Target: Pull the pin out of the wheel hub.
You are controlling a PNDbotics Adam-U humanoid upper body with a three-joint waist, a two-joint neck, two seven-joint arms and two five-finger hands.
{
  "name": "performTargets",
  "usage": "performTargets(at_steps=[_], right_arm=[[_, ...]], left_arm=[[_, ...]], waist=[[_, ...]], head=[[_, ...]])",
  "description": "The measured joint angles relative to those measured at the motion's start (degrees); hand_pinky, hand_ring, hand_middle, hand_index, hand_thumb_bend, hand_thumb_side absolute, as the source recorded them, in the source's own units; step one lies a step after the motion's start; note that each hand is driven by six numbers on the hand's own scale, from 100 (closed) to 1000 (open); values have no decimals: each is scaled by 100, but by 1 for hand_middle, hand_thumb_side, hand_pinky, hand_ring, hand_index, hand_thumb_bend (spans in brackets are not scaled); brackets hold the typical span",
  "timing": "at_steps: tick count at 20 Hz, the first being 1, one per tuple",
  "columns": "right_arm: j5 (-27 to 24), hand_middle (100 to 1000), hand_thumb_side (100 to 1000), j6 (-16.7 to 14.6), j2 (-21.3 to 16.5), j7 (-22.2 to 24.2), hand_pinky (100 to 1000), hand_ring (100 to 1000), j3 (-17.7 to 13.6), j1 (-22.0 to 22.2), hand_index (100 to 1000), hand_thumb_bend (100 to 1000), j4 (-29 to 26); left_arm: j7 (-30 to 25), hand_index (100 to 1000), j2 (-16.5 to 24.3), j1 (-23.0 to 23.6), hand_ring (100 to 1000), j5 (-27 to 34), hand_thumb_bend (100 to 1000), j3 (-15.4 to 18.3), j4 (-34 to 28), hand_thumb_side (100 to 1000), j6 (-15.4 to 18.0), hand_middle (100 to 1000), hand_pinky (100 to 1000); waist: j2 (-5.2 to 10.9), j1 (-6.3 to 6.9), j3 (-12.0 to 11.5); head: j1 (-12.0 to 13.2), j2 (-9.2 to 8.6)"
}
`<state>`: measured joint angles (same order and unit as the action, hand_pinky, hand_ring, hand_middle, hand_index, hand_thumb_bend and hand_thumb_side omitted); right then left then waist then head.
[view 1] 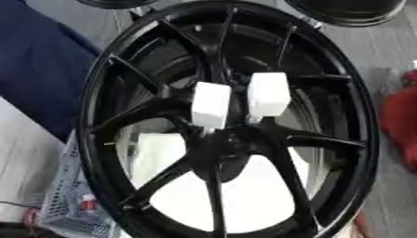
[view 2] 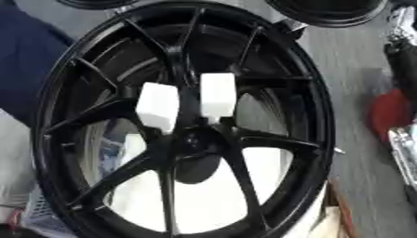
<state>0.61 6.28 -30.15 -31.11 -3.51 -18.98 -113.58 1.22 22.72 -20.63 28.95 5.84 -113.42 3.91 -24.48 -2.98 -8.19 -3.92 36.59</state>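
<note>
— At centre of both views?
— Black wheel hub (view 1: 364,130), tilted, spokes radiating from the middle.

— Just above the middle?
— Left white pin (view 1: 211,105) and right white pin (view 1: 268,94), side by side, seated among the spokes.

— At the right edge?
— Red object (view 1: 400,125); silver part, apparently of the right hand (view 2: 403,139), apart from the pins. Open or closed: cannot tell.

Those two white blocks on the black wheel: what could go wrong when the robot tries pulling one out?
The two white pins stand side by side near the wheel hub, so a hand might catch both at once. No robot hand is clearly in view, so its approach cannot be judged. The black wheel looks tilted and could shift under a pull.
</note>
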Motion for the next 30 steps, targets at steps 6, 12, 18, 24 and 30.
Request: performTargets(at_steps=[6, 12, 18, 24, 30], right_arm=[[51, 737, 534, 97, -330, 98, 763, 656, -16, -11, 888, 100, 0], [82, 741, 523, 242, -1022, 370, 772, 668, -71, 42, 880, 100, 0], [200, 750, 511, 219, -1777, 823, 790, 695, -44, -18, 867, 100, 0], [624, 782, 441, 17, -2497, 1467, 821, 766, 191, -339, 853, 100, 0], [988, 800, 306, -252, -3080, 2378, 840, 814, 501, -788, 843, 100, -2]], left_arm=[[-3, 888, 1, 1, 603, -19, 106, -4, 0, 860, -5, 701, 893], [-3, 888, 11, 37, 603, -28, 105, -18, 0, 859, -5, 701, 892], [-6, 889, 56, 38, 604, -28, 104, -33, 0, 858, -1, 701, 892], [-34, 889, 57, 37, 604, -28, 103, -58, 0, 857, -10, 702, 891], [-57, 889, 60, 34, 605, -26, 104, -85, 0, 858, -28, 702, 891]], waist=[[0, -44, 29], [2, -73, 67], [3, -72, 79], [3, -67, 74], [12, -83, 60]], head=[[2, 0], [3, 0], [3, -1], [-26, -24], [-71, -47]])
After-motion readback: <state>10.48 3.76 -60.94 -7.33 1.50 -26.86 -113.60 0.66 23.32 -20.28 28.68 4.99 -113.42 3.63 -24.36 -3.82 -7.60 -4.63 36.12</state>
